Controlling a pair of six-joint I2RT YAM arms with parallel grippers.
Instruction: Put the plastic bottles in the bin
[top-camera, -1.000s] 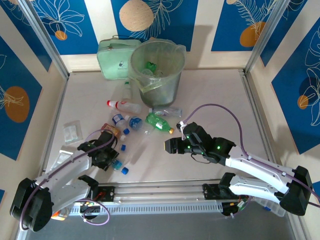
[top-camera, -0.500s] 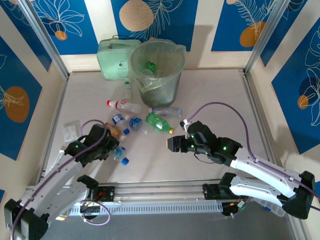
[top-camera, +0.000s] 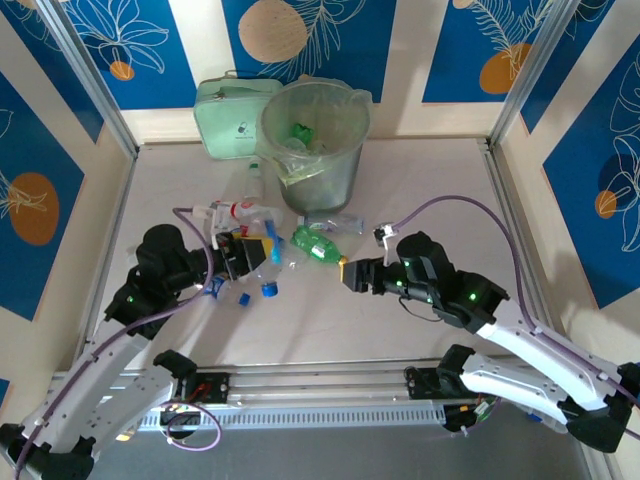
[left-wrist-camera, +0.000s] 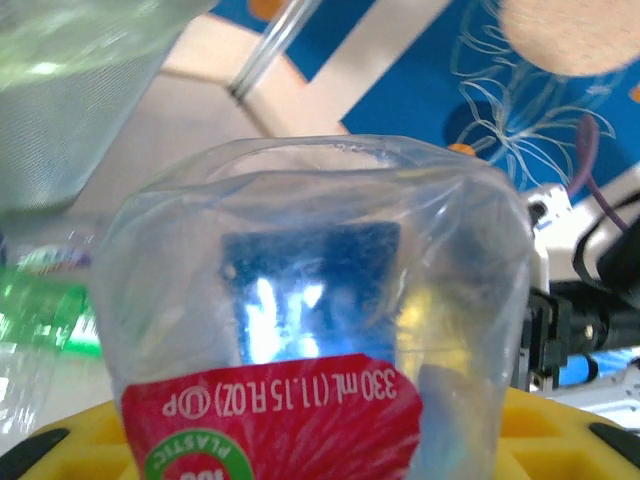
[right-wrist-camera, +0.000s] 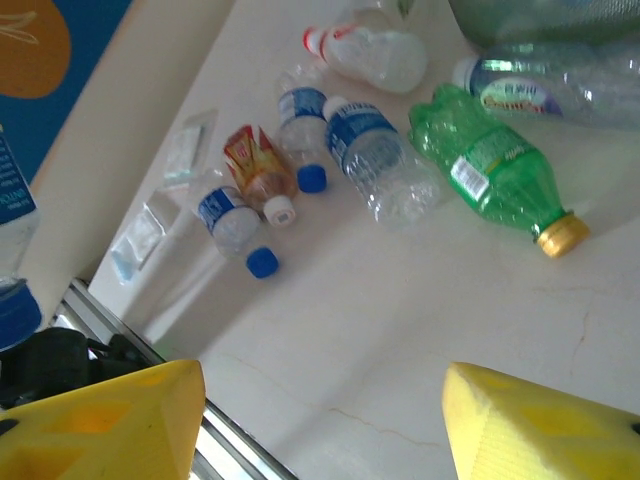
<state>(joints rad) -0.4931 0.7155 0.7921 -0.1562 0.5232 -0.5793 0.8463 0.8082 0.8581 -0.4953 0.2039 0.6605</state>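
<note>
The pale table (top-camera: 430, 190) lies bare to the right of the right gripper (top-camera: 348, 273), out to the metal edge rail (top-camera: 520, 250) and the blue-patterned walls (top-camera: 600, 150). Its fingers stand apart and empty, with the green bottle (right-wrist-camera: 490, 170) just ahead. The left gripper (top-camera: 243, 257) clamps a clear bottle (left-wrist-camera: 310, 290). The bin (top-camera: 340, 175) stands beyond it, with other bottles (right-wrist-camera: 375, 165) scattered between.

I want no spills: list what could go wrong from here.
1. The left pincer appears to clamp a thin, crumpled clear bottle that hangs cap-down; it could slip out before reaching the bin.
2. The bin's rim stands high, so a low carry might knock the bottle against it.
3. The open right pincer sits by the green bottle, close to the left arm's likely route; the arms could collide.
</note>
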